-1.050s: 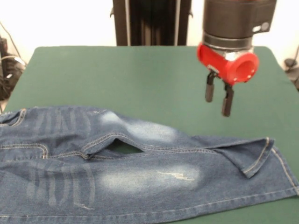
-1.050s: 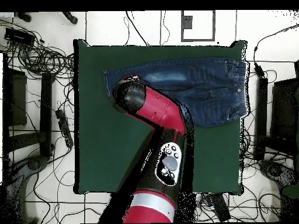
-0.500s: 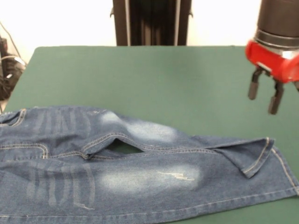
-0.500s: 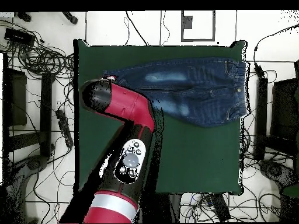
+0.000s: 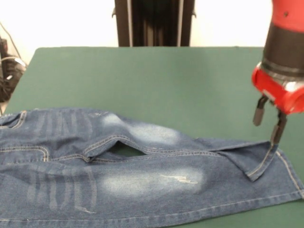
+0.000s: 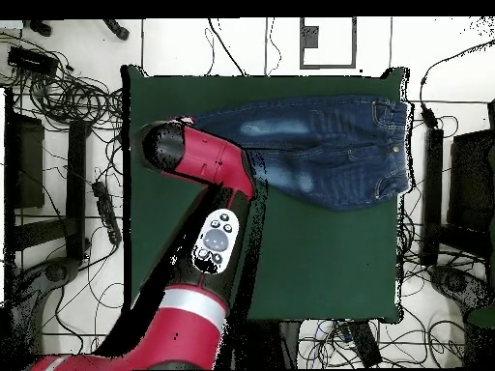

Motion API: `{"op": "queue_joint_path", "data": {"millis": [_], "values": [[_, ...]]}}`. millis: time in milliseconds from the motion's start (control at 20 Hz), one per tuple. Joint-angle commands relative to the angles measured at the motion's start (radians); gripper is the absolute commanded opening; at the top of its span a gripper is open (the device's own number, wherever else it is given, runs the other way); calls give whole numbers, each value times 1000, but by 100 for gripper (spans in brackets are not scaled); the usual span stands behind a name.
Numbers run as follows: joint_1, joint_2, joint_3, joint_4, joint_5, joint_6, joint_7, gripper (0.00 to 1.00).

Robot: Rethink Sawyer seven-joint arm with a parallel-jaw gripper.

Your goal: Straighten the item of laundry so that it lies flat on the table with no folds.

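Spread a little, with nothing between its fingers, the pincer (image 5: 268, 127) hangs at the right of the front view, its longer finger tip overlapping the folded cuff (image 5: 259, 159) of the jeans (image 5: 142, 183) in the view but still well above it. Half a second ago it hung higher and clear of the cloth; a second ago it was well to the left, over bare green. So it has swung right and come down toward the one obvious fold, which reads as the approach to a grasp.

Going left to right across the front view: the waistband end of the jeans runs off the left edge, with a curved pocket seam (image 5: 28, 149) showing. Next come the faded thigh patches (image 5: 152, 183), and between the two legs a small gap where the table (image 5: 142, 76) shows through. Further right the legs lie close together, and at the far leg's hem the cuff is turned back over itself. The jeans lie along the near side of the table, the far half bare.

In the overhead view the arm (image 6: 203, 164) covers the hem end, so the fingers are hidden there. The rest looks fairly flat; freeing that cuff seems the main job left.
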State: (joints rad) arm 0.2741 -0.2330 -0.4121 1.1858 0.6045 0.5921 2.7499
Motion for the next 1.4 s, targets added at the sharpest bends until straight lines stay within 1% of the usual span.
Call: {"op": "queue_joint_path", "data": {"millis": [50,300,450,650,800,1250,1400], "values": [[-66,107,91,-1,9,1,155,100],[-128,94,134,37,-16,-37,56,100],[-134,93,136,53,-25,-42,52,100],[-78,71,86,73,-29,-7,123,100],[-66,41,86,99,-25,1,133,100],[19,64,5,53,-6,40,239,100],[30,49,8,54,5,54,245,100]]}}
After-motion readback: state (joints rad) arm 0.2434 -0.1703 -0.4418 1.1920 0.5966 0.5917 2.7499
